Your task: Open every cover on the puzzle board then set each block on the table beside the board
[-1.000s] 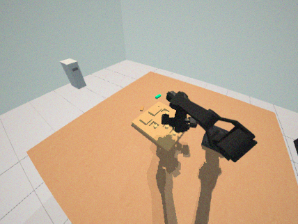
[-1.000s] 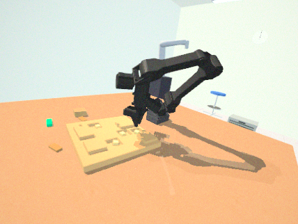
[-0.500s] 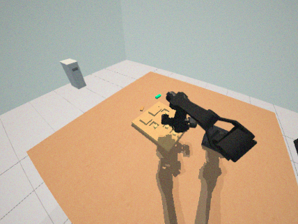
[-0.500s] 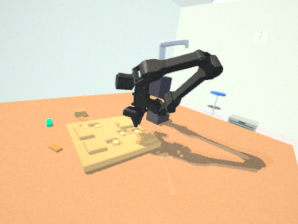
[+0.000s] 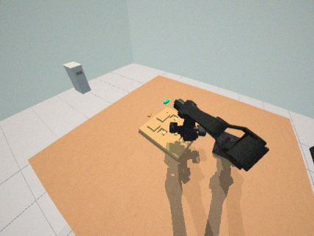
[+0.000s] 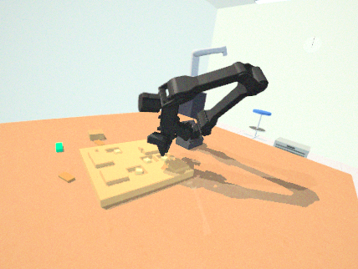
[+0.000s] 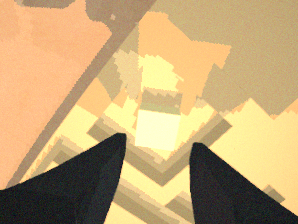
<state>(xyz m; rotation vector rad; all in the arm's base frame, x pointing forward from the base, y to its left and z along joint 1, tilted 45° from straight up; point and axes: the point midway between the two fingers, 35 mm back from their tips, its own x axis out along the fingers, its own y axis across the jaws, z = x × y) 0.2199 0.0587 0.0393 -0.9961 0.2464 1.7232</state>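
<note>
While I watch from my station, the black parallel-jaw gripper (image 6: pixel 162 151) hangs low over the far right corner of the flat tan wooden puzzle board (image 6: pixel 125 184), which lies on the orange table top (image 6: pixel 251 234). Its two dark fingers stand partly spread with only air between them, so I judge that it carries nothing. In the wrist view a pale square block (image 7: pixel 158 128) sits in its well directly under the gap, with a raised frame around it, and the fingers are not yet touching it.

About the progress, I judge that the task is somewhere in the middle. Four things already lie on the table apart from the board: a small green block (image 6: pixel 59 146) to the left, a flat orange piece (image 6: pixel 66 176) near the left edge, and a brown piece (image 6: pixel 97 135) and a second flat orange one beyond the far edge. The last three are too small to say surely that they are blocks. On the board I see several raised covers (image 6: pixel 100 160) and a few wells with pale squares inside (image 6: pixel 137 170), so some blocks seem to wait for lifting. Whether every cover is fully open, I cannot tell from these views.

What is left, in my opinion: to close on the pale block, carry it off the board, repeat this for the others, and then move the hand away.
</note>
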